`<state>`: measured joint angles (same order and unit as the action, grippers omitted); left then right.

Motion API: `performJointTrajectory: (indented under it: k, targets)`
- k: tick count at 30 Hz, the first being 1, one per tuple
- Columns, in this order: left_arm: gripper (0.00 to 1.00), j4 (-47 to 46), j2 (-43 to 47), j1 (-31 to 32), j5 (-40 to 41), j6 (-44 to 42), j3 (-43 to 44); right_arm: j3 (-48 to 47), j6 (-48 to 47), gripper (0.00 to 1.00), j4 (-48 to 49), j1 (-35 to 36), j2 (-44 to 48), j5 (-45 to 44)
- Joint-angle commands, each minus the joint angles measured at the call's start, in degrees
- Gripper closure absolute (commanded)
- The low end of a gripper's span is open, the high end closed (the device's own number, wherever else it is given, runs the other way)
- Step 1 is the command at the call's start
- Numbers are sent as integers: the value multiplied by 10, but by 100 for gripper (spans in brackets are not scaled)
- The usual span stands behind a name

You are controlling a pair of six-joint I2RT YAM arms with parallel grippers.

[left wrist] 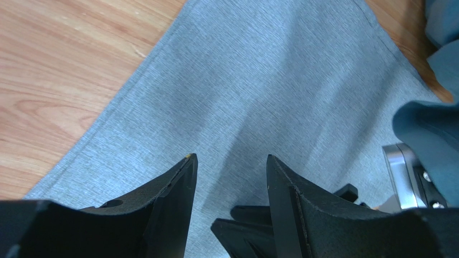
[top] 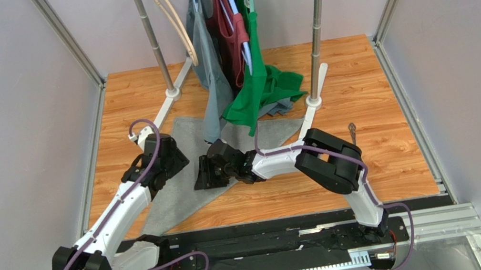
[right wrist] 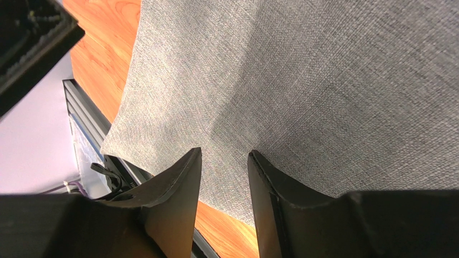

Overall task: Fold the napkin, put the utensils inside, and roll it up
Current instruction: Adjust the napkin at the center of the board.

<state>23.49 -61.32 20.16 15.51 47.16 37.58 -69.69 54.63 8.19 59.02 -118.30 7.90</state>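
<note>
Left gripper (left wrist: pixel 229 157) and right gripper (right wrist: pixel 223 151), parted and empty above napkin (top: pixel 185 200); best pinch its 6 o'clock edge together, folding toward 12 o'clock.

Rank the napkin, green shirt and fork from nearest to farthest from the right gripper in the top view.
1. napkin, directly under the right gripper.
2. green shirt, hanging farther back.
3. fork, away on the right side.

Flat grey napkin (top: pixel 183 191); slim fork (top: pixel 353 133) well apart.
</note>
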Motion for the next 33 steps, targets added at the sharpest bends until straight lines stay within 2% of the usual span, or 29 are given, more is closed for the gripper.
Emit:
performJointTrajectory:
  k: [1, 5, 7, 8, 9, 12, 17, 22, 27, 33]
  targets:
    - [40, 2, 19, -15, -28, -29, -6, 6, -48, 56, -1, 2, 16, -43]
    - [40, -19, 1, -15, -60, -15, -16, 51, -141, 54, -33, 11, 125, -78]
    - [40, -45, -28, -13, -73, -7, -19, 80, -167, 53, -41, 11, 169, -134]
    - [40, -53, -55, -10, -78, -1, -17, 110, -195, 47, -49, 10, 188, -150]
    - [40, -62, -69, -6, -78, 0, -9, 121, -209, 45, -55, 8, 221, -189]
    - [40, -70, -126, 15, -78, 7, 20, 151, -257, 39, -68, -14, 249, -229]
    - [40, -90, -174, 22, -63, 39, 34, 163, -310, 40, -28, -103, 232, -199]
    - [39, -104, -190, 18, -64, 63, 23, 133, -338, 41, 0, -166, 168, -148]
    - [39, -125, -211, 8, -86, 71, 21, 123, -337, 43, -10, -175, 133, -134]
    - [39, -111, -233, -15, -93, 54, 58, 149, -258, 44, -39, -172, 124, -129]
